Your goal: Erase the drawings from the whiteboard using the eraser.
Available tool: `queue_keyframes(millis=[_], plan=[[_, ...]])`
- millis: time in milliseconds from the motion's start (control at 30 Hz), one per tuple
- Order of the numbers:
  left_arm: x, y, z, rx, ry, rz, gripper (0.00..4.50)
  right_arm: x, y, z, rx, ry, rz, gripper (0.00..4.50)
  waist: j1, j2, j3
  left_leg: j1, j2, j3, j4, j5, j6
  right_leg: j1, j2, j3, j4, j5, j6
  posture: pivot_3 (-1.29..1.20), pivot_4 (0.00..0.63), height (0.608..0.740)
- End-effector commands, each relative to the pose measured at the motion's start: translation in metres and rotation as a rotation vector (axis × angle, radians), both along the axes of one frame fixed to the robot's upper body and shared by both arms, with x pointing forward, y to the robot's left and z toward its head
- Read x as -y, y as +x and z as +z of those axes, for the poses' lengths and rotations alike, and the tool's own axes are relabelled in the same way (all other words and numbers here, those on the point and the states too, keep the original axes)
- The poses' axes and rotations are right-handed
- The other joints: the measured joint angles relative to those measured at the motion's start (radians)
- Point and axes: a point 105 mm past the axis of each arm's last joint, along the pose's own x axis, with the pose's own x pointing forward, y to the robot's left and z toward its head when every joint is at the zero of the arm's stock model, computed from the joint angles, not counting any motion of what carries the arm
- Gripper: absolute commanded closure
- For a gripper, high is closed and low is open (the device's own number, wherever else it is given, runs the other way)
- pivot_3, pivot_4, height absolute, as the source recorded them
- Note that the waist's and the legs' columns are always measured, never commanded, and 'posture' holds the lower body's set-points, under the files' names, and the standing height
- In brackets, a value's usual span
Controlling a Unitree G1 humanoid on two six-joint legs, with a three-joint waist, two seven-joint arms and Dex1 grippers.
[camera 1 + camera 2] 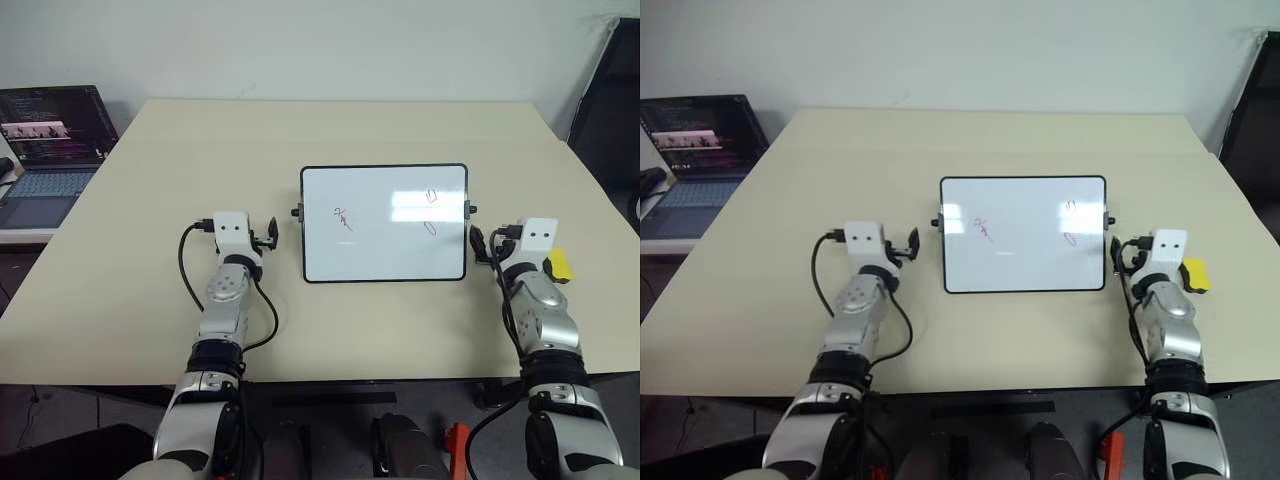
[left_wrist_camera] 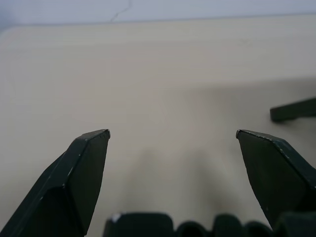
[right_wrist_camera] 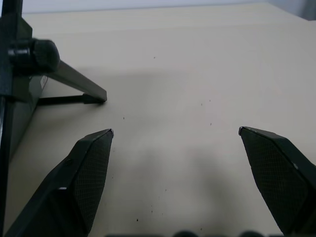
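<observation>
Yellow block eraser (image 1: 559, 265) lies on beige bench (image 1: 150, 200) nr right edge, just beside right gripper (image 3: 175, 132). White black-framed whiteboard (image 1: 384, 222) w/ red scribble drawings (image 1: 343, 218) stands mid-bench btw grippers. Left gripper (image 2: 173, 133): fingers apart, empty; right likewise.

No readable text anywhere (laptop (image 1: 48, 140) screen lines too small).

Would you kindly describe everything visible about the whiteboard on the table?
The whiteboard is a white rectangular panel in a thin black frame with rounded corners and a small black knob on each short side. It stands propped on thin black legs on the beige table, between the two arms. Its glossy face carries small red drawings: a scribble left of centre and two little loops near the right edge. Neither gripper touches it.
</observation>
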Motion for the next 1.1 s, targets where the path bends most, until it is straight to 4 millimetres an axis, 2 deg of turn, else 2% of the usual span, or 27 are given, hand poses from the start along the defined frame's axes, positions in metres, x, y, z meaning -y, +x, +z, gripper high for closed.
queue_keyframes(millis=[33,200,333,467,533,600,633,667,733,800,867,967,1033,1100], plan=[[0.004,0.003,0.017,0.062,-0.01,-0.013,0.0,0.001,0.003,0.012,0.04,-0.017,-0.004,0.02,0.001,0.0,0.0,0.0,0.0,0.0,0.0,0.0,0.0,0.0,0.0,0.0,0.0,0.0,0.0,0.0,0.15,0.74],[0.008,0.001,0.018,0.072,0.01,-0.059,0.0,0.005,0.003,0.016,0.046,-0.023,-0.015,0.02,0.0,0.0,0.0,0.0,0.0,0.0,0.0,0.0,0.0,0.0,0.0,0.0,0.0,0.0,0.0,0.0,0.15,0.74],[-0.014,-0.006,0.022,0.071,0.008,-0.094,0.0,-0.003,-0.001,0.026,0.053,-0.043,0.045,0.02,-0.009,0.0,0.0,0.0,0.0,0.0,0.0,0.0,0.0,0.0,0.0,0.0,0.0,0.0,0.0,0.0,0.15,0.74],[-0.041,-0.029,0.059,0.087,0.044,-0.326,0.0,0.006,-0.013,0.045,0.028,-0.064,0.09,0.02,-0.011,0.0,0.0,0.0,0.001,0.0,0.0,0.0,0.0,-0.001,0.001,0.0,0.001,0.0,0.0,0.0,0.15,0.74],[-0.048,-0.047,0.073,0.032,0.05,-0.467,0.0,0.011,-0.02,0.053,0.014,-0.084,0.12,0.02,-0.01,0.0,0.0,0.0,0.001,0.0,-0.001,0.0,0.0,-0.002,0.001,0.0,0.001,0.0,-0.001,0.0,0.15,0.74],[-0.048,-0.064,0.096,0.007,0.033,-0.609,0.0,0.016,-0.023,0.055,-0.01,-0.083,0.133,0.02,-0.009,0.0,0.0,0.0,0.002,0.0,0.0,0.0,0.0,-0.002,0.001,0.0,0.002,-0.001,-0.001,0.0,0.15,0.74],[-0.041,-0.074,0.106,-0.01,0.039,-0.689,0.0,0.021,-0.025,0.056,-0.021,-0.085,0.129,0.02,-0.008,0.0,0.0,0.0,0.001,0.0,0.0,0.0,0.0,-0.001,0.001,0.0,0.002,-0.001,-0.001,0.0,0.15,0.74],[-0.027,-0.085,0.116,-0.034,0.071,-0.804,0.0,0.026,-0.027,0.057,-0.03,-0.086,0.121,0.02,-0.006,0.0,0.001,0.0,0.002,0.0,0.0,0.0,0.0,-0.001,0.001,-0.001,0.001,-0.001,-0.001,0.0,0.15,0.74],[0.01,-0.101,0.13,-0.066,0.122,-1.005,0.0,0.037,-0.03,0.064,-0.025,-0.073,0.107,0.02,0.005,0.0,0.001,0.0,0.001,-0.001,0.0,0.0,0.0,0.0,0.0,-0.002,0.0,-0.002,-0.002,0.0,0.15,0.74],[0.051,-0.102,0.136,-0.059,0.149,-1.148,0.0,0.045,-0.028,0.069,-0.022,-0.066,0.1,0.02,0.02,0.0,0.001,0.0,0.0,-0.001,0.0,0.0,0.0,0.0,0.0,-0.002,0.0,-0.003,0.0,0.0,0.15,0.74],[0.091,-0.1,0.134,-0.047,0.156,-1.246,0.0,0.053,-0.03,0.07,-0.034,-0.078,0.089,0.02,0.025,0.0,0.0,0.0,0.0,-0.001,0.002,0.0,0.0,0.002,0.0,-0.002,-0.001,-0.004,0.003,0.0,0.15,0.74],[0.136,-0.099,0.122,-0.092,0.127,-1.345,0.0,0.065,-0.033,0.074,-0.032,-0.069,0.057,0.02,0.016,0.0,0.0,0.0,0.0,0.0,0.002,0.0,0.0,0.002,0.0,0.0,-0.002,-0.003,0.003,0.0,0.15,0.74],[0.174,-0.097,0.104,-0.102,0.143,-1.424,0.0,0.086,-0.038,0.074,-0.053,-0.073,-0.001,0.02,0.014,0.0,0.0,0.0,0.0,0.0,0.001,0.0,0.0,0.001,0.001,0.0,-0.001,-0.001,0.0,0.0,0.15,0.74],[0.203,-0.094,0.092,-0.103,0.153,-1.456,0.0,0.103,-0.042,0.073,-0.071,-0.054,-0.04,0.02,0.013,0.0,0.0,0.0,0.0,0.0,0.001,0.0,0.0,0.001,0.001,0.001,-0.002,-0.001,0.0,0.0,0.15,0.74]])
